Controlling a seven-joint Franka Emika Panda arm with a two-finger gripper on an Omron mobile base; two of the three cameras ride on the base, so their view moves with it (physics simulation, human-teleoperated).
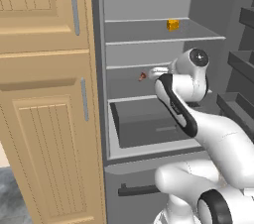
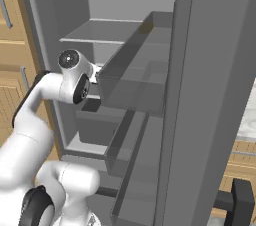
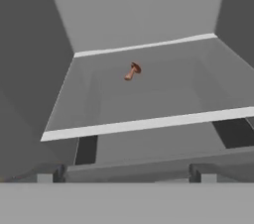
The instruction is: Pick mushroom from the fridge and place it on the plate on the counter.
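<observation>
With the jaws spread wide and empty, I have the gripper (image 1: 151, 73) at the front edge of the fridge's (image 1: 218, 10) middle shelf (image 3: 149, 123), short of the mushroom (image 3: 132, 71). The mushroom lies on its side mid-shelf, untouched. I judge the reach as underway; grasp, withdrawal and placement on the plate remain.

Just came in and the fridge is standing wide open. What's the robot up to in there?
The white robot arm is reaching into the open grey fridge toward a tiny reddish-brown mushroom lying on a middle shelf. Its gripper is open and holds nothing; the mushroom lies apart, ahead of the hand. A small yellow-orange block sits on the shelf above, untouched.
</observation>
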